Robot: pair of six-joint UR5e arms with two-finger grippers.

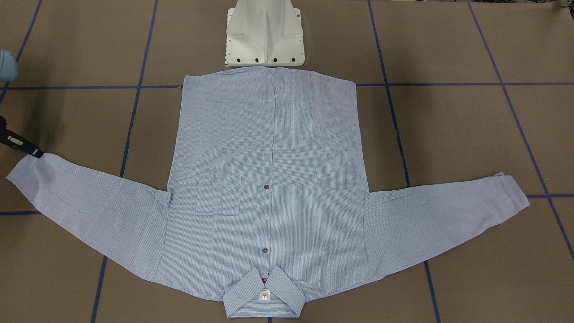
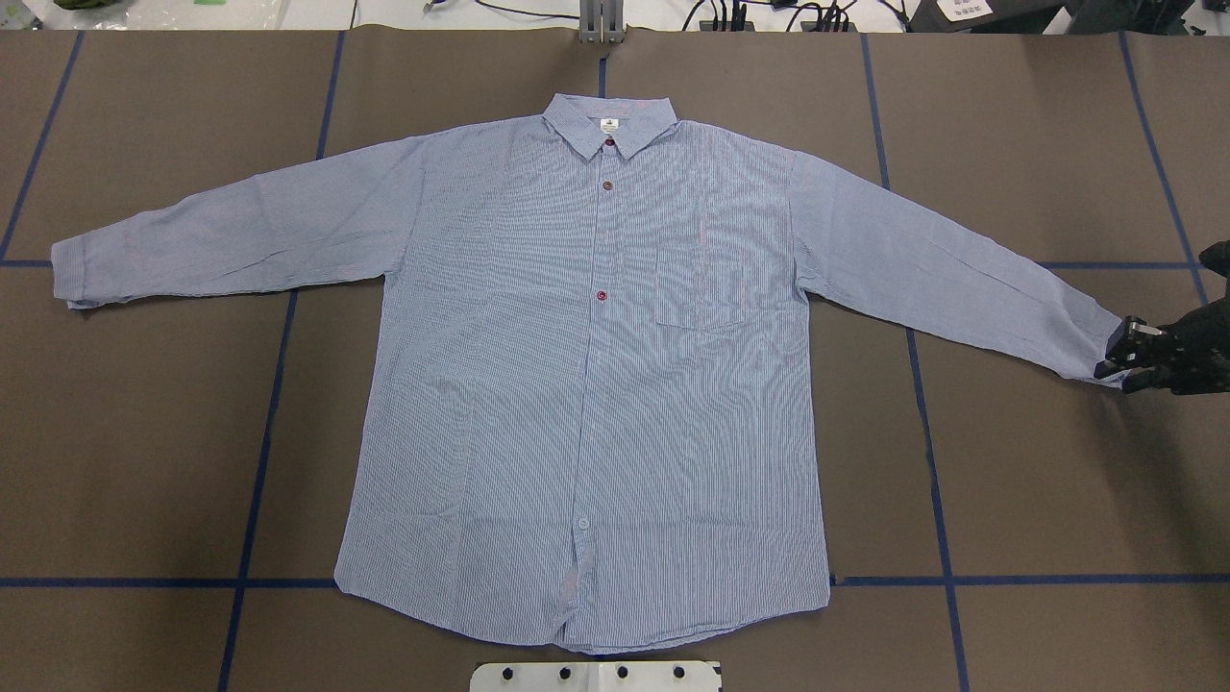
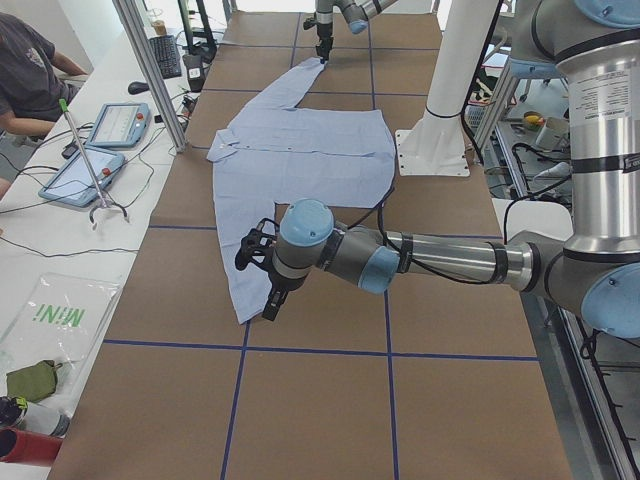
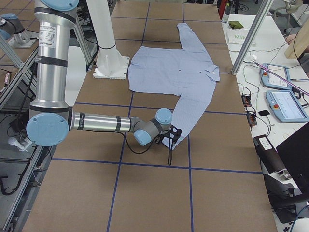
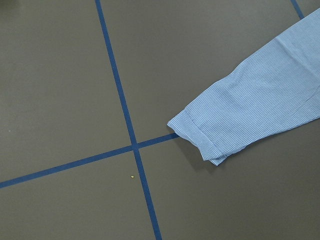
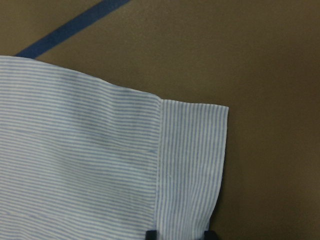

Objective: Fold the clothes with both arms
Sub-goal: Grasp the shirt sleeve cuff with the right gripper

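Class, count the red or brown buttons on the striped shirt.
3: red button at the collar, brown button just below, second red button level with the pocket. Others may be hidden.

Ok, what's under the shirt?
The shirt lies flat on the brown table; blue tape lines run beneath its hem. Anything else under the cloth is hidden.
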